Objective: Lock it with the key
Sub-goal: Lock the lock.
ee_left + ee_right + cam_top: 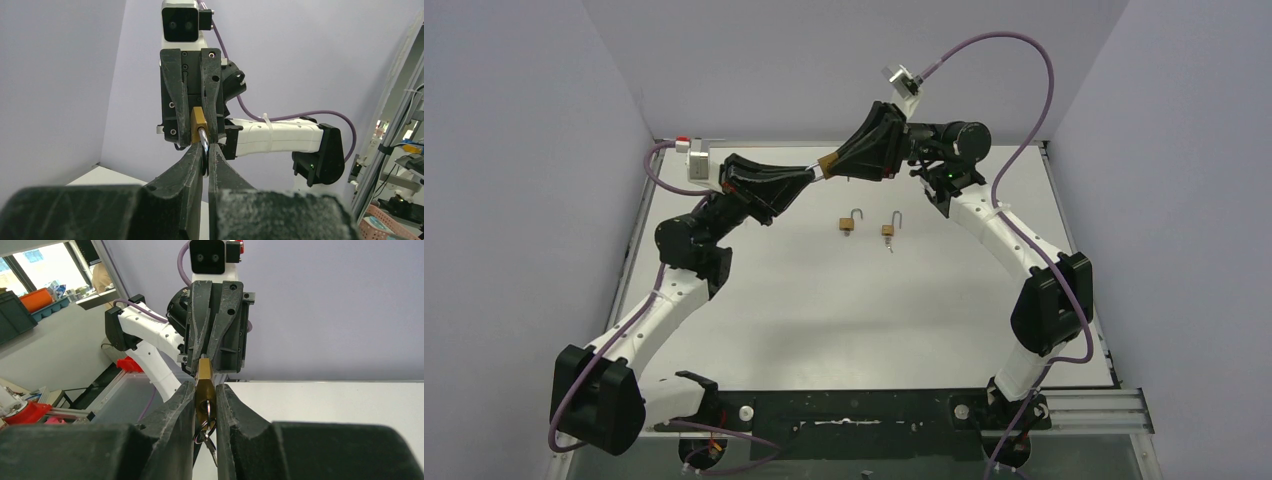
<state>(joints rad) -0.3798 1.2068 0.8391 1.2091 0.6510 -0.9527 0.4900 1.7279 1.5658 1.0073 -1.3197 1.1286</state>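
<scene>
A brass padlock (pixel 826 163) is held in the air between my two grippers, above the back of the table. My right gripper (pixel 205 388) is shut on the padlock's brass body (pixel 204 385). A key with a ring (pixel 206 424) sits in the keyhole and hangs below it. My left gripper (pixel 205 150) is shut on the padlock's steel shackle (pixel 204 142), with the brass body (pixel 197 125) just beyond its tips. In the top view the left gripper (pixel 809 173) and right gripper (pixel 836 160) meet tip to tip.
Two more brass padlocks with open shackles lie on the white table, one at the centre (pixel 850 222) and one just right of it (pixel 890 229) with a key under it. Grey walls enclose the table at the back and sides.
</scene>
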